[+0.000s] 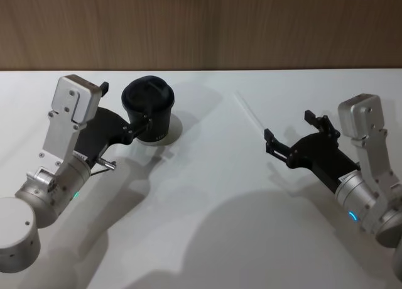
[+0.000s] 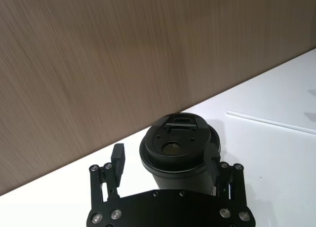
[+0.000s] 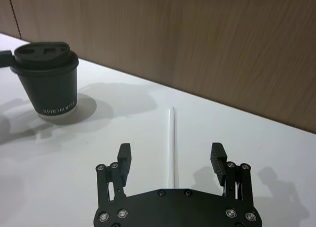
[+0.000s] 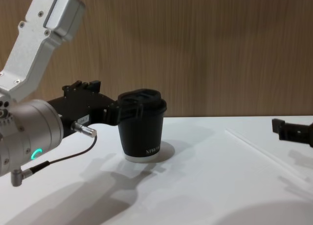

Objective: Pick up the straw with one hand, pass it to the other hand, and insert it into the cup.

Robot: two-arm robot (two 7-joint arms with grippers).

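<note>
The straw (image 3: 172,133) lies flat on the table (image 1: 207,195), well apart from the cup (image 3: 49,84). The right gripper (image 3: 171,150) is held low with its fingers spread, and the straw is lined up between them, evidently for the pick. The left gripper (image 2: 165,152) is parted around the cup, one finger touching the lid, seemingly to steady it.
</note>
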